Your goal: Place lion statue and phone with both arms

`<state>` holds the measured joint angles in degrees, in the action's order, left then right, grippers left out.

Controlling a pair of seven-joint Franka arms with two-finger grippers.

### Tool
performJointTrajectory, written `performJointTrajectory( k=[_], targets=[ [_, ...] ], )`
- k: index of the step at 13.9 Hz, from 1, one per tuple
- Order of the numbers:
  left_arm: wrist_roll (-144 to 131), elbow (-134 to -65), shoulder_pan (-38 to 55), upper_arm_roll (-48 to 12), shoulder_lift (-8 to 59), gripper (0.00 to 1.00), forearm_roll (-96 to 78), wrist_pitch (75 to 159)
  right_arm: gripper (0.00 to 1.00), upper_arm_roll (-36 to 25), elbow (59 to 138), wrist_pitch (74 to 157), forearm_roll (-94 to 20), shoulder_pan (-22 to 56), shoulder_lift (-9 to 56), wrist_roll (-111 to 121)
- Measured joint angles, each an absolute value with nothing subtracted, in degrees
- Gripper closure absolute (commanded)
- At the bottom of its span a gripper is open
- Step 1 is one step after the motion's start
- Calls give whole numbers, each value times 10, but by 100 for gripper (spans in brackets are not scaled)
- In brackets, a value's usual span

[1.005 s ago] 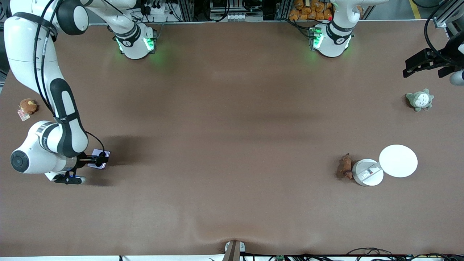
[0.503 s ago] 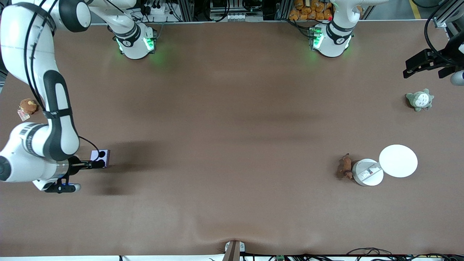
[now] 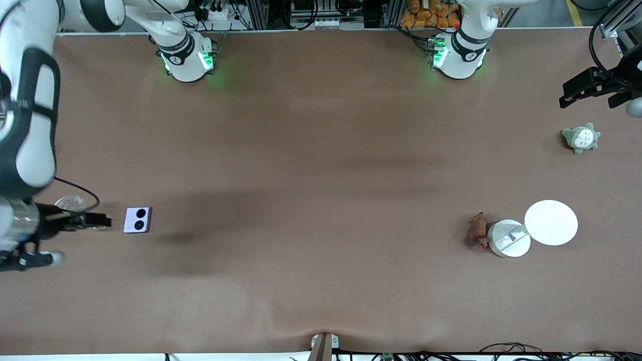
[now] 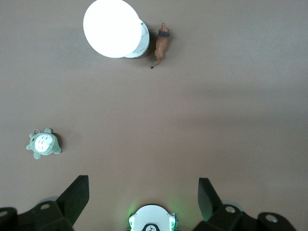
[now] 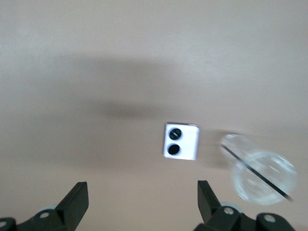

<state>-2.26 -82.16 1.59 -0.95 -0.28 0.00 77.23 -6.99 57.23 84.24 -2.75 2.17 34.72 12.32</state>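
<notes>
One small lavender folded flip phone [image 3: 137, 220] with two black camera circles is lying flat on the brown tabletop [image 3: 321, 175] toward the right arm's end, nothing gripping it. Right claw [image 3: 103, 219] is hanging just beside it, fingers apart, empty; a clear glass cup [image 3: 70, 203] is showing next to that claw.

One tiny reddish-brown lion figurine [image 3: 477, 231] with a thin tail is lying toward the left arm's end, touching or just beside the smaller white round disc [image 3: 508, 238]. The larger white round disc [image 3: 550, 222] is overlapping the smaller one: two discs total.

One grey-white plush creature [image 3: 581, 138] is sitting farther from the front camera than the discs. Left claw [image 3: 569, 98] is waiting up in the air near the plush, fingers [image 4: 77, 192] apart, holding nothing.
</notes>
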Motion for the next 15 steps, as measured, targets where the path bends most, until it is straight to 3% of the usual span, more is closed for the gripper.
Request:
performJointTrajectory(
  k=[3, 6, 9, 12, 15],
  targets=[
    [-23, -822, 16, -9, -3, 0, 0, 772, 0, -70, 567, 748, 57, 90, 262, 116],
    [-23, -822, 16, -10, -3, 0, 0, 770, 0, -77, 600, 724, 26, 70, 182, 109],
    [-23, -825, 18, -12, -7, 0, 0, 765, 0, -81, 705, 748, -13, 14, 94, 98],
    [-23, -831, 19, -17, -13, 0, 0, 764, 0, -70, 832, 788, -16, 17, 0, 8],
    [-23, -847, 19, -23, -28, 0, 0, 765, 0, -47, 904, 819, -15, 28, -45, -51]
  ],
)
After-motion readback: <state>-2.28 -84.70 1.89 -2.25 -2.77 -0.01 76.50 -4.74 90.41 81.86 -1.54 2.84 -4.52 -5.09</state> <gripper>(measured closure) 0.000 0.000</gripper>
